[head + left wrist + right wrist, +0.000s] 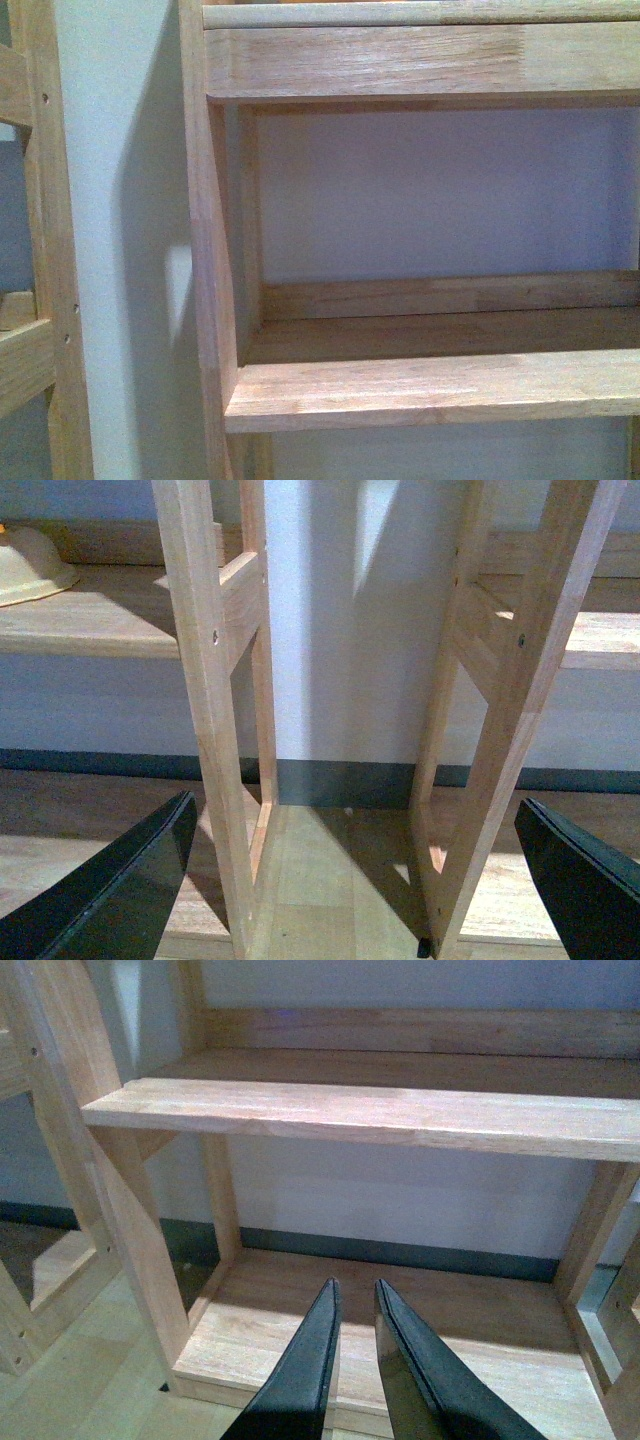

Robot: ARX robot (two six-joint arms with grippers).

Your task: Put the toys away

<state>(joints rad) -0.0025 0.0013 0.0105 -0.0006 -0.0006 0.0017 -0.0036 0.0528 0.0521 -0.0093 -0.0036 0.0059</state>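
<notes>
No toy on the shelf (pixel 430 385). Left tool (pixel 350 880) spread wide, empty; right tool (pixel 352 1360) nearly pressed together, empty. Apparently barely begun.

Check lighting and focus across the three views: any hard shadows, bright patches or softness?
Front view: soft, slightly noisy; the shelf upright throws a broad shadow on the wall beside it. Left wrist view: sharper, soft shadow on the wall between the two shelf frames, open left claw dark and featureless. Right wrist view: bright middle shelf board, shaded bottom board beneath; right claw nearly closed.
</notes>
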